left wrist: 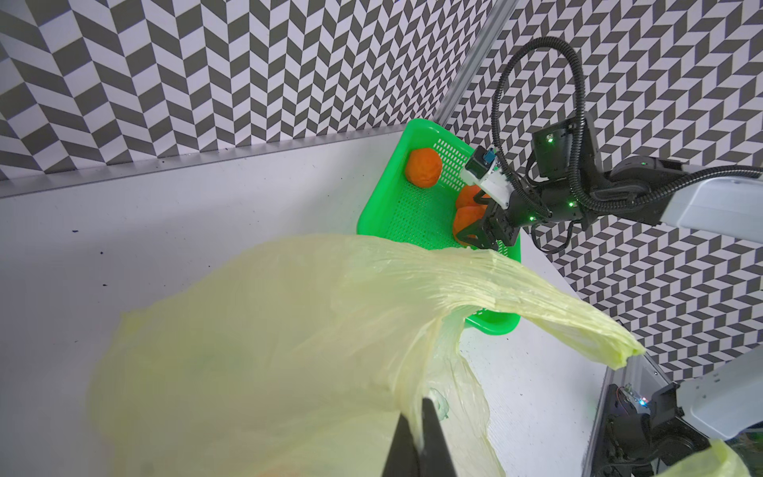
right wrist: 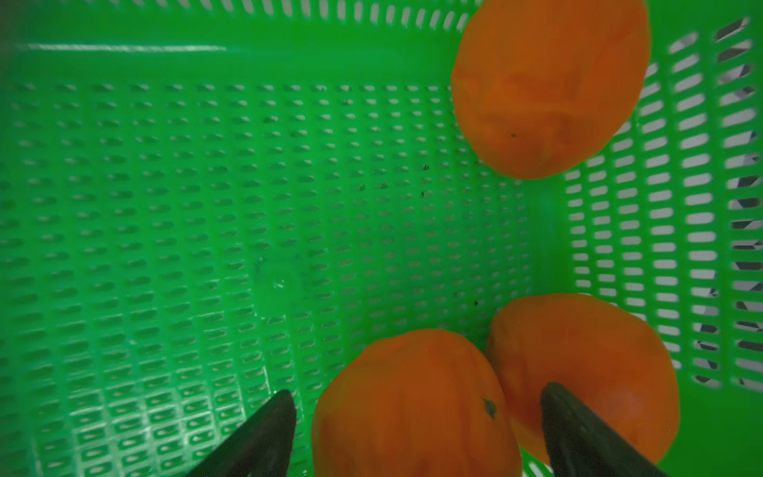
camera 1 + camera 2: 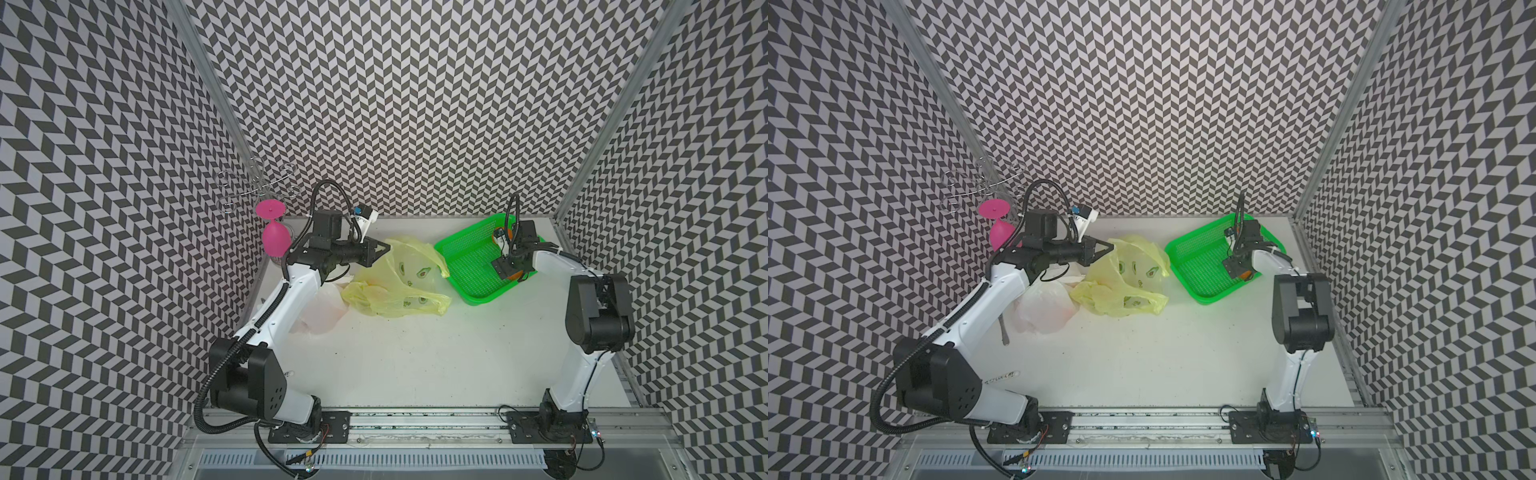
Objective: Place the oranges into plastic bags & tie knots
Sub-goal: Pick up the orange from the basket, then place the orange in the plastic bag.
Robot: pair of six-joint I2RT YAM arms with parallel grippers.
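The left jaws are shut tight on a fold of the yellow-green plastic bag (image 1: pixel 289 330); the left wrist view shows the film pinched between the two black tips. The left arm (image 3: pixel 286 299) rises from the lower left in both top views and reaches toward the centre with its wrist about level. It holds that edge of the bag up off the counter (image 3: pixel 415 361). The rest of the bag (image 3: pixel 399 286) lies crumpled at the centre, avocado prints showing.

The right jaws stand wide apart, lowered into the green basket (image 3: pixel 465 257) at the upper right of the counter. One orange (image 2: pixel 413 413) sits between them, and whether the tips touch it cannot be told. A second orange (image 2: pixel 586 363) rests against the first, partly behind one tip. A third orange (image 2: pixel 549 86) lies apart by the basket's wall. The right arm (image 3: pixel 598 316) comes up from the lower right, elbow folded high and forearm angled down into the basket.

A white plastic bag (image 3: pixel 1042 307) lies just beside the yellow-green one, partly under the left arm. Behind that arm, at the upper left, a pink goblet (image 3: pixel 272 237) sits base up by a wire rack (image 3: pixel 257 187).
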